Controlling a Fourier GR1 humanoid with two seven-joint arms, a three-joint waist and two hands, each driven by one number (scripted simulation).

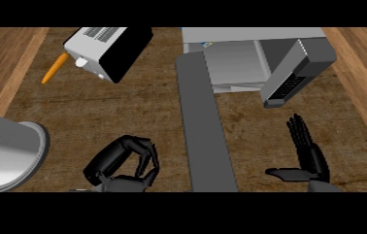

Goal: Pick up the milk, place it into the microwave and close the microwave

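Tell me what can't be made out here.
Head view, white-and-black box: cut off by the upper edge; whether it is the milk is unclear.
Head view, grey round thing: cut off by the left edge, kind unclear.
Head view, microwave: back cut off by the upper edge.

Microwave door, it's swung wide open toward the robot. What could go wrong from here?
1. The open microwave door juts out between the curled left hand and the open right hand; either hand reaching across could knock it.
2. The right hand stands on the side the door would likely sweep through, so closing might catch it.
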